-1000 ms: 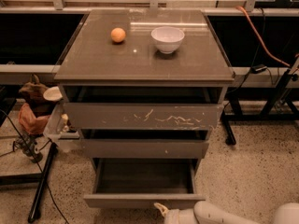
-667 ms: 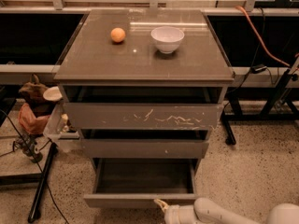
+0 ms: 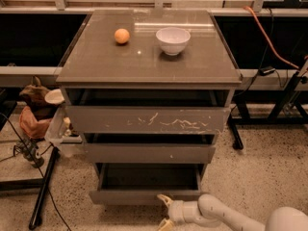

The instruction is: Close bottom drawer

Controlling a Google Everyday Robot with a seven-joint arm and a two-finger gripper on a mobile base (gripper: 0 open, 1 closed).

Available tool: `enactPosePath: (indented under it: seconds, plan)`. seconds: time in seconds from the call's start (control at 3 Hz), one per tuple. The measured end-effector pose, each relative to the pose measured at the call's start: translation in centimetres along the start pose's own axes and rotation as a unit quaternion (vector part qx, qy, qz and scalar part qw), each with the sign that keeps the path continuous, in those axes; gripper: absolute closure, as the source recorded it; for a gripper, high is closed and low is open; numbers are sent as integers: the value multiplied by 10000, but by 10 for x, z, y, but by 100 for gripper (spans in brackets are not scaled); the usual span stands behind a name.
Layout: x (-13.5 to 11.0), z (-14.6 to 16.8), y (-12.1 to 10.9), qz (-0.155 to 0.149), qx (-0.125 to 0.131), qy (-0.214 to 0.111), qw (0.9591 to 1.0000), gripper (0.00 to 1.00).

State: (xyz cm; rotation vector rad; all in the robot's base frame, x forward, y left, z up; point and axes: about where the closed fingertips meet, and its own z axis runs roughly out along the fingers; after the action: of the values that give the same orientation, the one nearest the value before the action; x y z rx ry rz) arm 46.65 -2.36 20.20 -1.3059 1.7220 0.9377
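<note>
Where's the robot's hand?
The gripper is low in the camera view, near the middle, at the front of the open bottom drawer.

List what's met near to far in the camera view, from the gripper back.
gripper, lowest in frame → bottom drawer, pulled out, just behind it → middle drawer → scratched top drawer → cabinet top

tabletop (image 3: 144, 69): grey-brown, glossy | orange ball (image 3: 121, 35): rear left | white bowl (image 3: 173, 40): right of ball, apart, upright | claw (image 3: 163, 211): low over speckled floor (image 3: 260, 167), fingers spread
</note>
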Motion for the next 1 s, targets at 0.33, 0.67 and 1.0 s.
enactPosePath:
  seconds: [0.33,0.67,1.0]
  plan:
    - [-17,4,-37,-349,116,-175,9992,0]
    - [-17,4,-37,-349,116,-175,9992,0]
    - [-14,9,-46,-299,58,-349,9989,0]
